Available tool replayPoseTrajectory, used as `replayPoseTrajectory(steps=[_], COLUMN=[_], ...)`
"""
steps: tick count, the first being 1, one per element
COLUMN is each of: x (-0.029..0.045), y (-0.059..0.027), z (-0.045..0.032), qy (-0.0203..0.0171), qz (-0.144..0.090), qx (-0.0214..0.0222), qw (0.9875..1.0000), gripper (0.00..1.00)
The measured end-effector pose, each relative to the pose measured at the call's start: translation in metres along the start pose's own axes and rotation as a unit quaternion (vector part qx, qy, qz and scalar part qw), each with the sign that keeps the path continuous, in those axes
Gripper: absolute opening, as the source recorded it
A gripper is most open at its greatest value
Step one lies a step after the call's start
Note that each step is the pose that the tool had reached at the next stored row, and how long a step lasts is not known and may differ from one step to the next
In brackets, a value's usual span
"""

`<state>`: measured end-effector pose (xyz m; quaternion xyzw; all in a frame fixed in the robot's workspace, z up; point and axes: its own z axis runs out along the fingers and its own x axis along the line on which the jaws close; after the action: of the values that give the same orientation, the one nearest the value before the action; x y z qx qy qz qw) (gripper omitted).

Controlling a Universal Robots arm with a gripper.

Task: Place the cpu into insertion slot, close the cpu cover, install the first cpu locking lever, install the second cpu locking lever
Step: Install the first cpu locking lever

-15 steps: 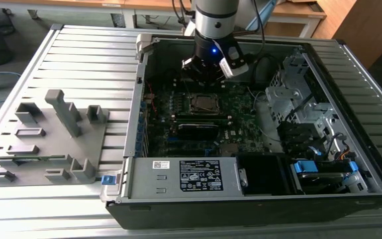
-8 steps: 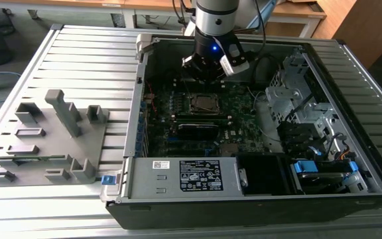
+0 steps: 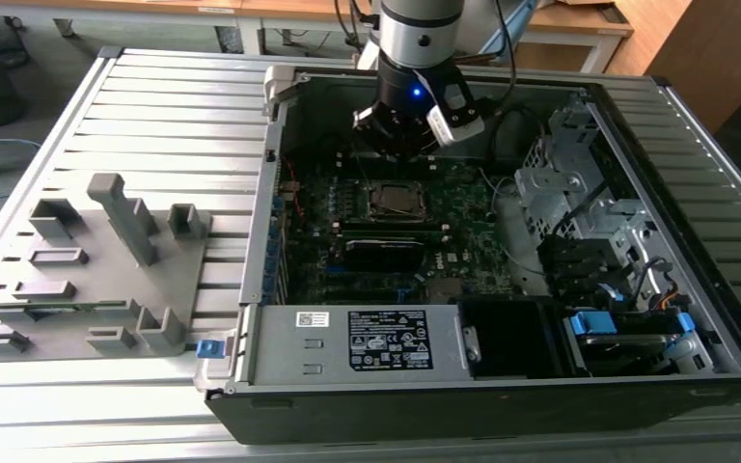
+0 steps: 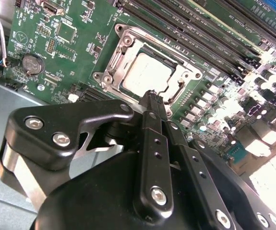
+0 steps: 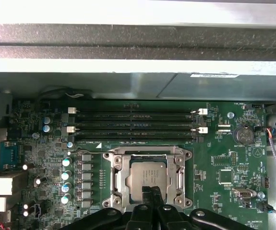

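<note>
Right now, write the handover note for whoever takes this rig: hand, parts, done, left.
Hand: shut, holding nothing that shows, tips at the socket's edge; contact cannot be told.
Small flat silver-grey square cpu: seated in the square black, silver-rimmed insertion slot on the green motherboard.
Thin silvery square metal cpu cover: lying flat around the chip.
Done: cpu placed, cover closed.
Left: both locking levers; whether either is latched cannot be told.
</note>
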<state>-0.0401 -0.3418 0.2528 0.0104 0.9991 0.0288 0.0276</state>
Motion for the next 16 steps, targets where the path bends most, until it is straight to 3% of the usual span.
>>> replayPoseTrajectory(steps=[4,16], x=[-0.0002,0.0034], y=[0.0003,0.0002], z=[-0.0044,-0.0047], qy=[0.0000,0.0000], qz=[0.000,0.000], qx=[0.0000,0.0000], qw=[1.0000,1.0000], gripper=[0.10,0.10])
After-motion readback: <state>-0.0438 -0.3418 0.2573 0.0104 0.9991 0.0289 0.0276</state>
